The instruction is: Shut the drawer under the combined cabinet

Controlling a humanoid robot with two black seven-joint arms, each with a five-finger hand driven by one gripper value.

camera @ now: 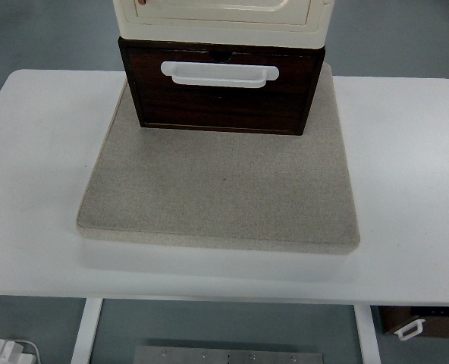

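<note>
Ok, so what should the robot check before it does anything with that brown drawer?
1. Drawer in view: ok, its dark front faces the camera.
2. Drawer shut or not: shut, its front sits flush with the box.
3. White handle free of clutter: ok.
4. Grey mat in front of the drawer bare: ok.
5. Cream cabinet sitting on top of the drawer box: ok.
6. Robot hands visible: not ok, neither shows.

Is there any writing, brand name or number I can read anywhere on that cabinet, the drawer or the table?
None readable: the dark brown wooden drawer, its white plastic handle, the cream cabinet, the grey stone-like slab and the white table show no print.
</note>
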